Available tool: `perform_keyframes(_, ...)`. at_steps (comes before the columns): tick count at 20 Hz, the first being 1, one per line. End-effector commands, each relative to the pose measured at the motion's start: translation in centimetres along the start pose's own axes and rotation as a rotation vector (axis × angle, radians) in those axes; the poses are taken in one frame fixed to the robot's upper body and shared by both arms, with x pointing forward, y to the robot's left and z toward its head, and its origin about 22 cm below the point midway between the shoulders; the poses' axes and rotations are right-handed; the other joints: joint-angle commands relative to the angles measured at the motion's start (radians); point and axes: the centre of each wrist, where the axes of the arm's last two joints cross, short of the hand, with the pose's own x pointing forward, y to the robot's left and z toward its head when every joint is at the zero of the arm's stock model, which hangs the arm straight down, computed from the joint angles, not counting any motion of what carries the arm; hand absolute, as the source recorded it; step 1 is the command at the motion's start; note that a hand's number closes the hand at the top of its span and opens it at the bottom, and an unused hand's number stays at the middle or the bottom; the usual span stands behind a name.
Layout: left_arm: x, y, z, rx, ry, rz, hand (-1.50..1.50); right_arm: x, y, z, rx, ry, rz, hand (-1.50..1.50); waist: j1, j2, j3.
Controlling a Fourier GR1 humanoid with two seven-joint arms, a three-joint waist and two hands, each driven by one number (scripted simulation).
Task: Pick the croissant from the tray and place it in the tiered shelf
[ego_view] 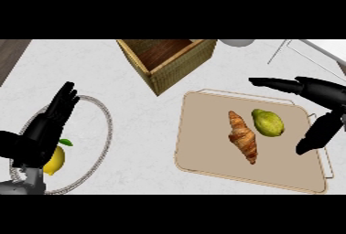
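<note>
The right hand (317, 114) hangs open over the right edge of the tray (202, 151), fingers and thumb spread and holding nothing, just beside the croissant (243, 136), which lies in the middle of the tray next to a green pear (267, 122). The left hand (40, 132) rests open at the left over a wire-rimmed shelf tier (101, 137) holding a yellow lemon (55, 160). Nothing is grasped yet, so the pick, carry and placing all remain.

left hand (42, 132) open, fingers up, right hand (323, 105) spread open
</note>
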Motion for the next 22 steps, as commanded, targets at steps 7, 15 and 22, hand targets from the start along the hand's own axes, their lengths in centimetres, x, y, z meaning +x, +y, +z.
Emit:
perform_keyframes(7, -0.1, 1.9, 0.4, 0.005, 0.003, 0.004, 0.00, -0.5, 3.8, -3.3, 0.081, 0.040, 0.114, -1.50, 0.000, 0.001, 0.000)
perform_keyframes(15, -0.1, -1.5, 0.6, -0.012, -0.029, -0.014, 0.00, 1.8, 3.3, -4.9, 0.216, 0.126, 0.196, -1.50, 0.002, 0.001, 0.000)
perform_keyframes(22, 1.4, -1.8, 0.6, 0.022, -0.002, -0.006, 0.00, 1.9, 6.8, -6.6, 0.268, 0.181, 0.261, -1.50, 0.000, -0.001, 0.000)
